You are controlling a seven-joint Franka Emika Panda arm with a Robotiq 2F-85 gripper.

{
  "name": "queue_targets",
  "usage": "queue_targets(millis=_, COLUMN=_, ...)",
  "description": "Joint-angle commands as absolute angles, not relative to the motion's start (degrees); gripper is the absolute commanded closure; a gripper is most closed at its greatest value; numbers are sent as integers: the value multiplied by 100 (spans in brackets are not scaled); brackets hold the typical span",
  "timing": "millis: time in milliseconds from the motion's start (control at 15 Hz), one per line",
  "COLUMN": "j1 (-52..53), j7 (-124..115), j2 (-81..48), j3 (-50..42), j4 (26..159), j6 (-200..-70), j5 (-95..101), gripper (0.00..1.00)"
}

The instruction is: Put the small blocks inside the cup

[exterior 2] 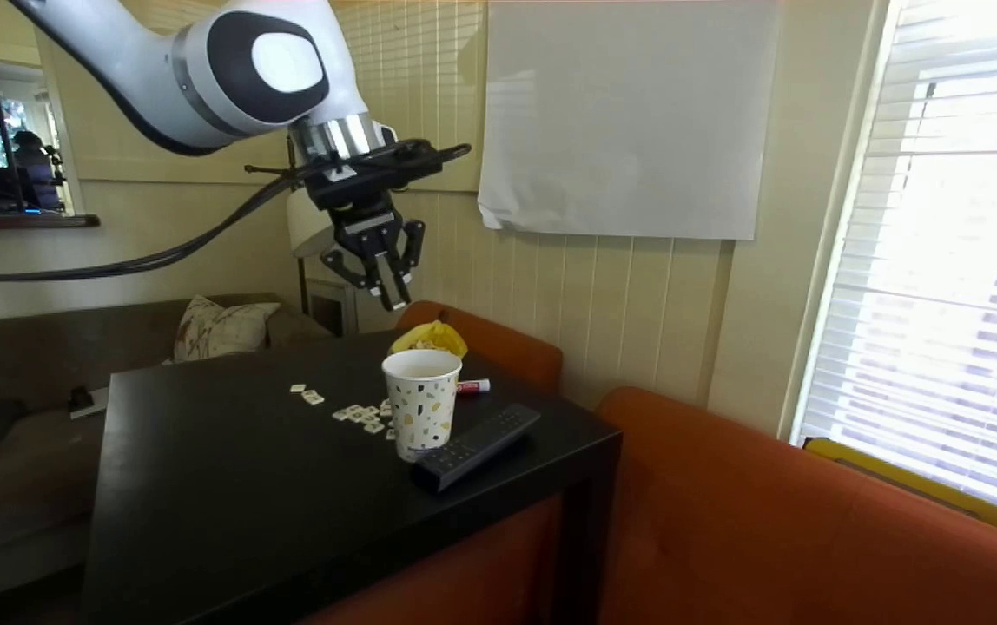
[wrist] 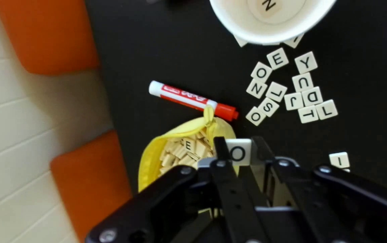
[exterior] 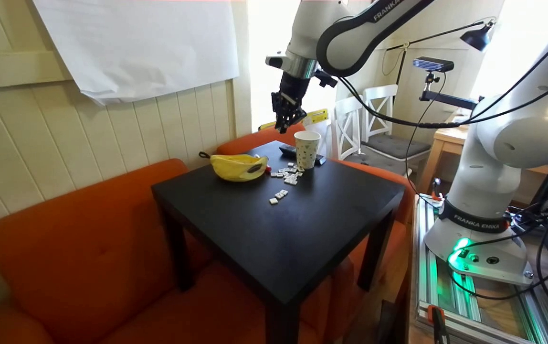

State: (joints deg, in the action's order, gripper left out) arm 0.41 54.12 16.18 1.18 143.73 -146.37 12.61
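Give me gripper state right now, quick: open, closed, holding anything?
Gripper: closed, holding a small white block marked O.

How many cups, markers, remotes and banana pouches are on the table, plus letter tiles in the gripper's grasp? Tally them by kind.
Patterned cup: 1
Red and white marker: 1
Black remote: 1
Yellow banana pouch: 1
Letter tile in the gripper: 1
Total: 5
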Motion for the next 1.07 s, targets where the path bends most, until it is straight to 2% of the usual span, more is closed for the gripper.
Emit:
queue_targets(millis=0, j1=-283, j7=3968, j2=2276, j3=278, j4=14720, j6=-14448, j5=2095, gripper=95)
queue_targets(millis=533, j1=-746, j7=1119, j2=2763, j3=554, j4=15061, j6=-13215, j5=3720, gripper=95)
queue_targets(millis=600, j1=-710, j7=905, j2=2740, j3=545, j4=15060, j6=-13070, j5=3792, gripper=53)
queue_targets(millis=667, j1=-654, j7=770, j2=2686, j3=533, j4=15051, j6=-12939, j5=3836, gripper=53)
queue_targets(millis=1000, j1=-496, j7=327, j2=2609, j3=492, j4=15012, j6=-12764, j5=3890, gripper=19)
